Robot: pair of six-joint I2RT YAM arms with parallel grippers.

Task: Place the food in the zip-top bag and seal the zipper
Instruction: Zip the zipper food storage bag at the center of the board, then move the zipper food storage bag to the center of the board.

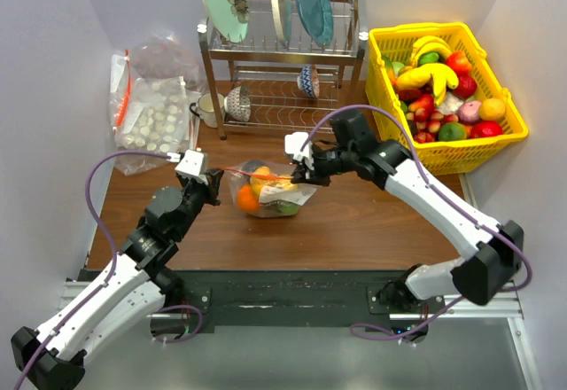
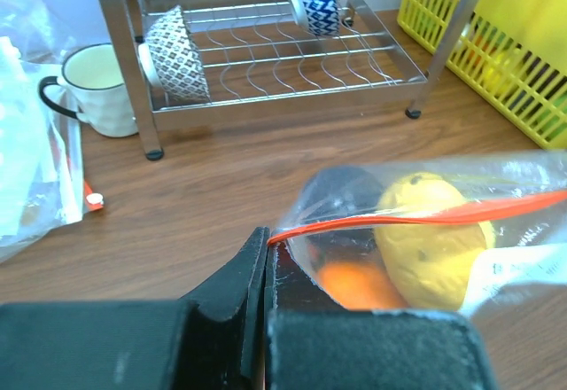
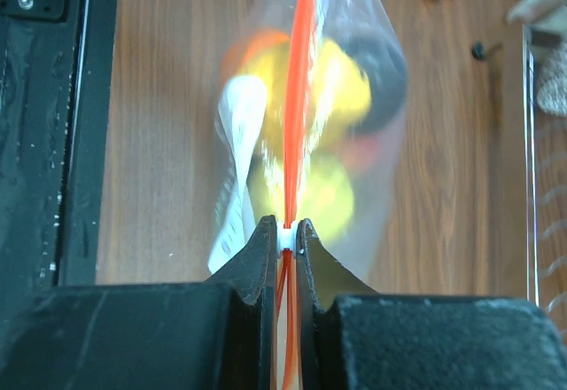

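Observation:
The clear zip-top bag [image 1: 266,193] stands in the middle of the table, held up between both grippers. Inside it I see an orange [image 1: 247,198], a yellowish fruit [image 2: 431,235] and a green one [image 1: 285,206]. The orange-red zipper [image 1: 261,175] runs taut along the bag's top. My left gripper [image 2: 265,237] is shut on the zipper's left end. My right gripper [image 3: 284,235] is shut on the white slider [image 3: 285,238] on the zipper [image 3: 298,97], near its right end. The bag [image 3: 310,133] hangs beyond the right fingers, and its fruits are blurred in that view.
A metal dish rack [image 1: 283,71] with plates and bowls stands behind the bag. A yellow basket [image 1: 447,84] of toy fruit is at the back right. Clear bags of white lumps [image 1: 151,115] and a white mug [image 2: 93,89] are at the back left.

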